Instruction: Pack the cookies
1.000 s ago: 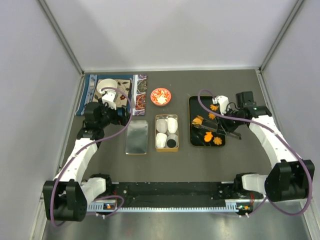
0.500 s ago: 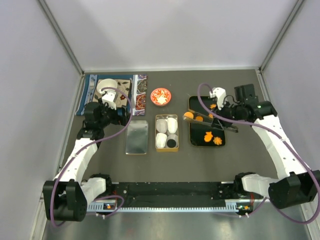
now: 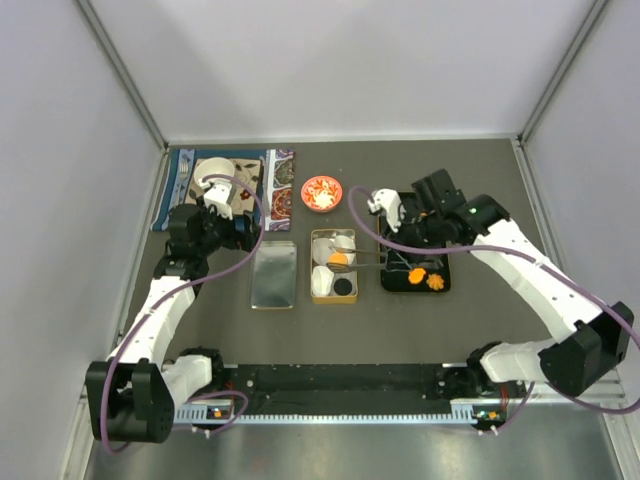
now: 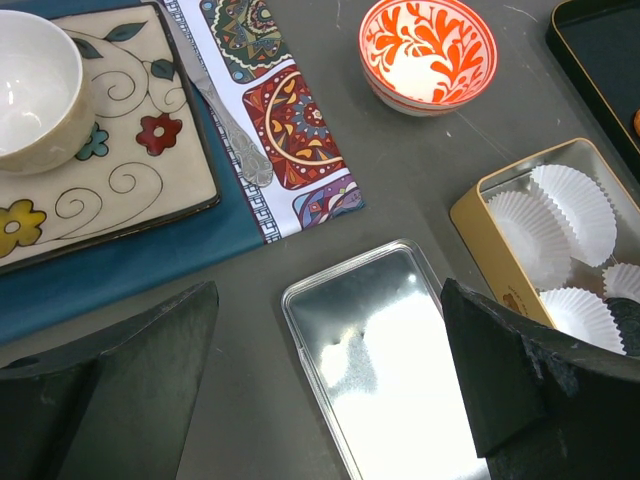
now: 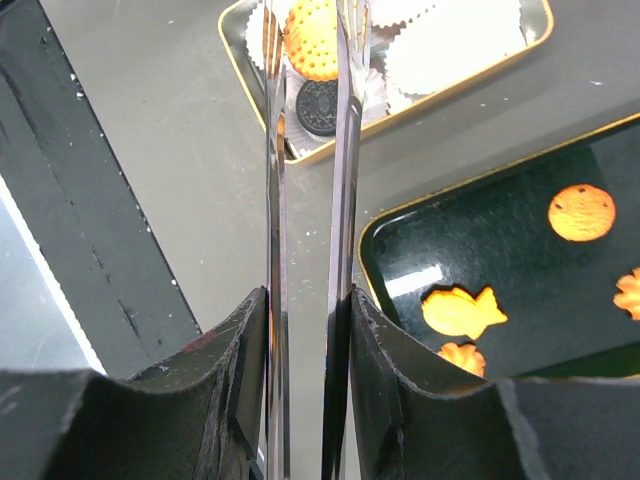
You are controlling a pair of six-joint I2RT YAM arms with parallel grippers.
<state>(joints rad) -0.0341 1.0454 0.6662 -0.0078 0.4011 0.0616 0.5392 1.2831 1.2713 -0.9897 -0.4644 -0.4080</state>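
right end effector [image 5: 305, 330] clamped narrow on tongs [image 5: 341, 150] | I've got a round orange cookie [image 5: 312, 40] pinched over the tin [image 3: 313, 268], probably lined up for release | left end effector [image 4: 325, 350] wide apart, empty

A: Enclosure?
B: Pale grey walls [image 3: 340, 60] at back, left and right. Metal posts [image 3: 123, 72] run into the upper corners.
A: Work surface?
B: Dark grey matte table [image 3: 330, 325]; black rail [image 3: 340, 380] along its bottom edge. Light soft and even.
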